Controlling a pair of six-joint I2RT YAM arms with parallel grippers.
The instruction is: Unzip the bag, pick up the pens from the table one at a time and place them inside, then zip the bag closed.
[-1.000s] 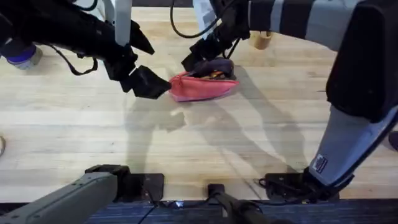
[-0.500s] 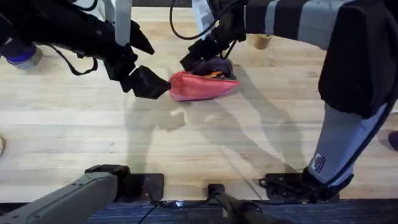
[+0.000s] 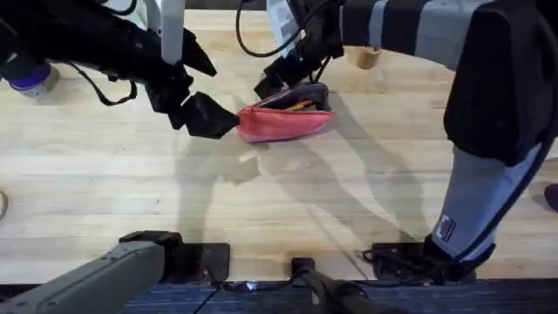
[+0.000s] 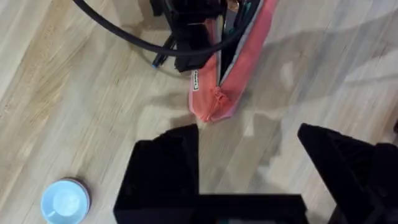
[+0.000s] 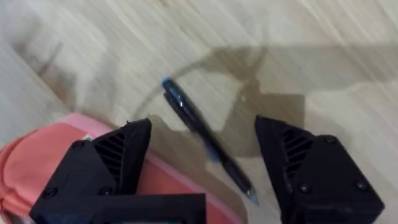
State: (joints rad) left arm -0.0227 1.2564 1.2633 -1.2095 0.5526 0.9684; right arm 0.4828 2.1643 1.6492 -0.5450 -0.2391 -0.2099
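Note:
The pink bag [image 3: 283, 122] lies on the table [image 3: 261, 201], its zipper open and dark lining and something orange showing in the mouth. My left gripper [image 3: 209, 118] is open just off the bag's left end [image 4: 214, 102], with nothing between its black fingers [image 4: 165, 171]. My right gripper [image 3: 277, 80] hovers behind the bag's left half, open. In the right wrist view, a dark pen [image 5: 186, 115] with a bluish end lies on the wood past the gap between the fingers [image 5: 106, 162], beside the bag's edge [image 5: 37, 162].
A blue-lidded container [image 3: 30, 77] stands at the far left, and a light-blue cup appears in the left wrist view [image 4: 65, 202]. A small wooden object [image 3: 366, 57] sits behind the bag to the right. The front half of the table is bare wood.
My right gripper has drawn slightly back from the bag's mouth, and the bag's open top has settled flatter. The left arm has stayed in place.

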